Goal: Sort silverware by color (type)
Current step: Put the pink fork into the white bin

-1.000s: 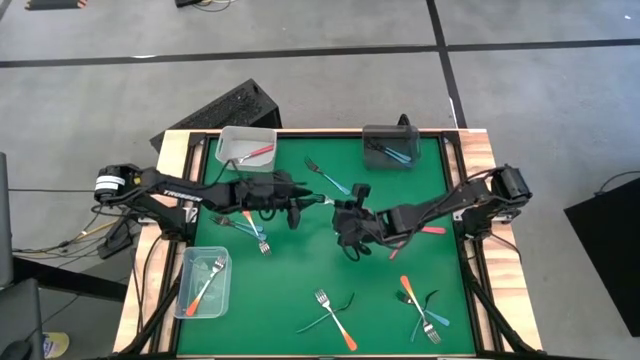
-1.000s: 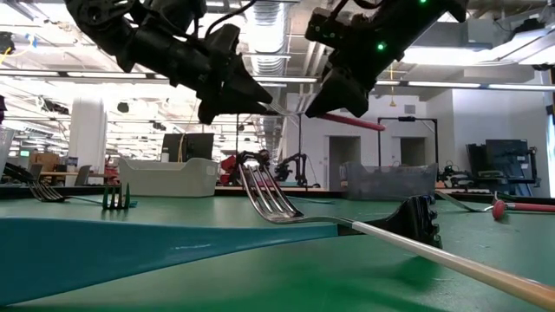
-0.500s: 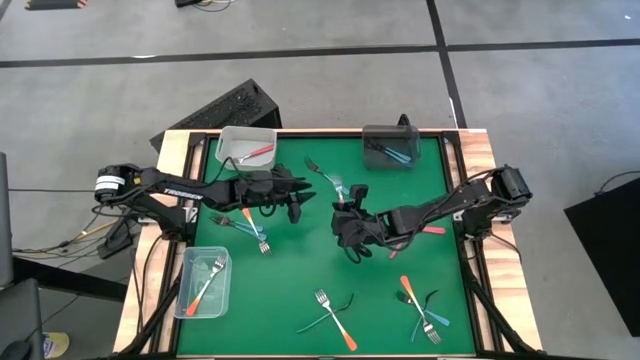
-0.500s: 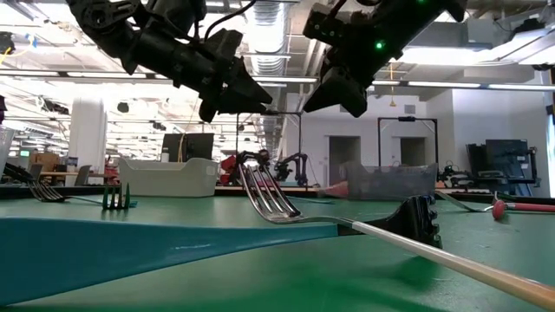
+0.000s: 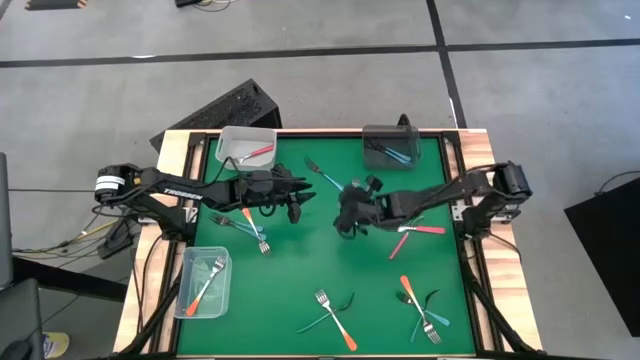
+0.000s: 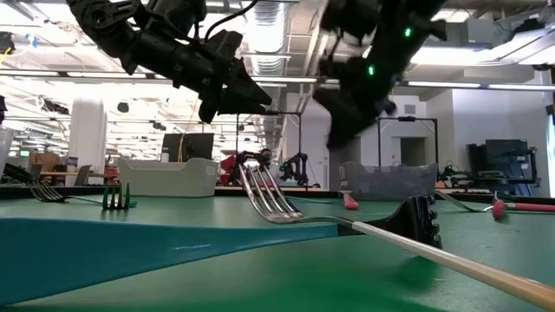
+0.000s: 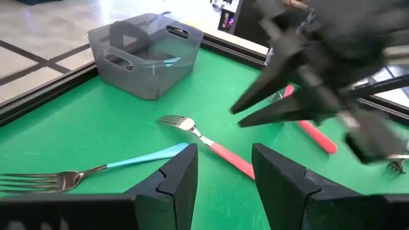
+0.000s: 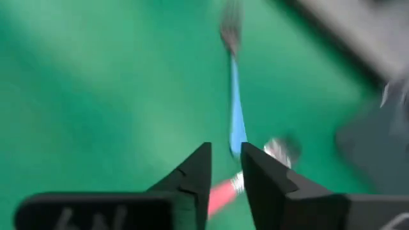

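My left gripper [image 5: 303, 200] [image 7: 225, 156] hovers open over the middle of the green mat, holding nothing. My right gripper [image 5: 347, 196] [image 8: 225, 154] hangs just to its right, tipped down with a narrow gap between its fingers, above the handle end of a blue fork [image 8: 236, 102] [image 5: 326, 178]. A red-handled fork [image 7: 220, 155] lies flat on the mat beside that blue fork [image 7: 137, 158], below both grippers. Another red utensil [image 5: 420, 229] lies farther right. More orange and blue forks [image 5: 252, 226] [image 5: 335, 320] [image 5: 425, 305] lie on the mat.
A clear bin [image 5: 228, 135] at the far left holds a red fork. A dark grey bin [image 5: 372, 133] at the far edge holds blue ones. A clear bin [image 5: 190, 300] at the near left holds an orange fork. Open mat lies in the middle, toward the near edge.
The red-handled fork that hung in the air between the two grippers has fallen and now lies on the mat. My right gripper has moved toward the far edge and tipped downward. My left gripper has stayed almost where it was.
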Robot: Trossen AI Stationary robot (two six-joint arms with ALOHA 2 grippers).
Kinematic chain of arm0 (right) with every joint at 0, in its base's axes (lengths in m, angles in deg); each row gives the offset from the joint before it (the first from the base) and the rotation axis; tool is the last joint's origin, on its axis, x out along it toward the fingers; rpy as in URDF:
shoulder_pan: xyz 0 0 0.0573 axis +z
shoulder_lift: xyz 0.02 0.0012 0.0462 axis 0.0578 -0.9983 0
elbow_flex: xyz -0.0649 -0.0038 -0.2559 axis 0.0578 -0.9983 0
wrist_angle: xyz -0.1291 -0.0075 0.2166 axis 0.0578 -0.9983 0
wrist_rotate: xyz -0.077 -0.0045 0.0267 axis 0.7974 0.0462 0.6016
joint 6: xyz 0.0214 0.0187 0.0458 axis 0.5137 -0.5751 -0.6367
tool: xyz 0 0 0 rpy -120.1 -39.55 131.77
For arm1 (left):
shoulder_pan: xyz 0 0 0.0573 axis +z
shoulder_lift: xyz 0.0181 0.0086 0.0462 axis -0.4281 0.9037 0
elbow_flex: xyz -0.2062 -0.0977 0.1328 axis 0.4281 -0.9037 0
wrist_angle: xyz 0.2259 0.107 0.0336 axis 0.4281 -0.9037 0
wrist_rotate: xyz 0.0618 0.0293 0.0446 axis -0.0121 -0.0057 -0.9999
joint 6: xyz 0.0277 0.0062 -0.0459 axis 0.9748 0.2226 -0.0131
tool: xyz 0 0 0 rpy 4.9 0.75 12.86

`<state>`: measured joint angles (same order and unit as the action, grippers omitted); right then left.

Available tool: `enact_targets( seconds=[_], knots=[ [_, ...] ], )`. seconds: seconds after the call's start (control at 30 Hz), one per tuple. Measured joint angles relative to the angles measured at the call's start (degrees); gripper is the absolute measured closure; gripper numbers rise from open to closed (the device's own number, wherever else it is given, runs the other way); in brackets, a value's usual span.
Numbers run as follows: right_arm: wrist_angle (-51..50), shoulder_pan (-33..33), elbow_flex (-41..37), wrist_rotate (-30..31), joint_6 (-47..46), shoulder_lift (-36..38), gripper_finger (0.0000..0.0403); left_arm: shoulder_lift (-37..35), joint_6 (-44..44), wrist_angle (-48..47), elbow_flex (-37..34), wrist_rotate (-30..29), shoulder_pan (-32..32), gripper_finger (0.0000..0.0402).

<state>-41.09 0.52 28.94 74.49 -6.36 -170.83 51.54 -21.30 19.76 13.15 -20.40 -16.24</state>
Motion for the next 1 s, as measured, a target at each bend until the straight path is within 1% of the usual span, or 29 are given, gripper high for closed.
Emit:
enact_targets(
  seconds=[0.07, 0.17, 0.23, 0.33, 0.4, 0.5, 0.6, 0.7, 0.9, 0.93, 1.0],
  knots=[
    [-3.6, -2.4, 0.0, -3.2, -5.4, -1.3, 0.0278, 0.0, 0.0, -0.3, 0.0, 0.0, -0.1, 0.0268],
    [-7.6, -5.1, -0.1, -5.4, -11.2, -3.9, 0.0237, 0.0, 0.0, -0.9, 0.0, 0.0, -0.5, 0.0268],
    [-7.0, -6.3, -0.1, -7.7, -13.0, -6.0, 0.0209, 0.0, 0.2, -1.7, 0.0, 0.0, -0.8, 0.0268],
    [-5.7, -7.2, -0.1, -12.0, -13.3, -9.4, 0.0172, 0.0, 0.6, -3.2, 0.0, 0.1, -1.2, 0.0268],
    [-4.4, -7.3, 0.0, -13.5, -14.1, -11.3, 0.0158, 0.0, 0.6, -4.4, 0.0, 0.1, -1.2, 0.0268],
    [-4.5, -7.3, 0.2, -14.3, -15.0, -12.5, 0.0156, 0.0, 0.7, -6.1, 0.0, -0.5, -1.2, 0.0268],
    [-4.6, -7.3, 0.2, -14.9, -14.4, -12.7, 0.0173, 0.0, 1.3, -6.7, 0.0, -2.2, -1.2, 0.0268],
    [-4.6, -7.3, 0.2, -16.4, -10.8, -12.0, 0.0212, 0.0, 2.1, -6.6, 0.0, -3.3, -1.2, 0.0268],
    [-5.4, -6.6, 0.0, -19.2, -1.7, -10.1, 0.0345, 0.0, 2.1, -6.5, 0.0, -3.4, -1.1, 0.0268],
    [-5.7, -6.2, -0.2, -19.3, -0.4, -9.6, 0.0354, 0.0, 2.1, -6.5, 0.0, -3.2, -1.1, 0.0268],
    [-5.8, -5.1, -0.2, -19.1, 2.3, -8.7, 0.0354, 0.0, 2.1, -6.5, 0.0, -2.8, -1.1, 0.0268]
  ],
)
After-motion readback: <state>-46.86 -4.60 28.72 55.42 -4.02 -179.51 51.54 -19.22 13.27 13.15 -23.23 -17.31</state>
